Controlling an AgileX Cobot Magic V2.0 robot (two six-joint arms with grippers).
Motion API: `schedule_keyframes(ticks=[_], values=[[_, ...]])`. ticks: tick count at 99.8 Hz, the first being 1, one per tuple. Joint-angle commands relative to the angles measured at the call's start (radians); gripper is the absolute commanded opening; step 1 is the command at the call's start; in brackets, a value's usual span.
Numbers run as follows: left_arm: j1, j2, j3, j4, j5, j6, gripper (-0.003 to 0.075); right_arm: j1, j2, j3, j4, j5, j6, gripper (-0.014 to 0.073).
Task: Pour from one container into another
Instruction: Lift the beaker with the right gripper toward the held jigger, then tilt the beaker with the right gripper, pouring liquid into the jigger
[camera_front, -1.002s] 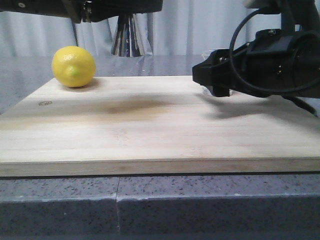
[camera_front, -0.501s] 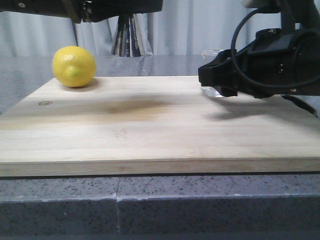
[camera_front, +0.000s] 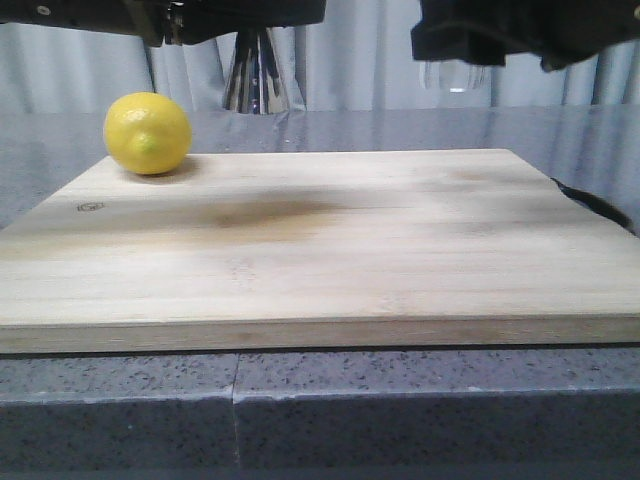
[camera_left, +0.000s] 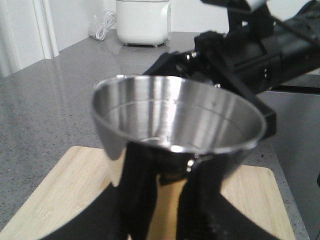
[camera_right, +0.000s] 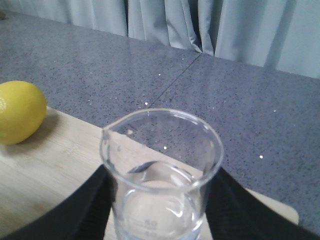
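we hold: small clear glass beaker (camera_right: 160, 175), upright, clamped in right jaws; shiny steel hourglass jigger (camera_left: 175, 130), upright, clamped in left jaws, well leftward

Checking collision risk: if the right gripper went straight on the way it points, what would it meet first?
Probably nothing near: past the beaker in the right gripper, its wrist view shows only grey counter, then curtain. Depth unclear.

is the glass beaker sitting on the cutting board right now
No, the front view shows the beaker held up in the right end effector, well above the cutting board, with open space beneath it.
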Motion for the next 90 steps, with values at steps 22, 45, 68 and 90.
schedule_keyframes(ticks=[22, 45, 68, 90], values=[[-0.007, -0.045, -0.027, -0.089, 0.098, -0.008, 0.0190, 0.015, -0.077, -0.353, -0.116, 0.493, -0.019, 0.0269], [-0.007, -0.045, -0.027, -0.089, 0.098, -0.008, 0.0190, 0.104, -0.076, -0.534, -0.125, 0.701, -0.143, 0.0269], [-0.007, -0.045, -0.027, -0.089, 0.098, -0.008, 0.0190, 0.219, -0.075, -0.603, -0.159, 0.740, -0.276, 0.0269], [-0.007, -0.045, -0.027, -0.089, 0.098, -0.008, 0.0190, 0.291, -0.073, -0.614, -0.329, 0.747, -0.283, 0.0269]])
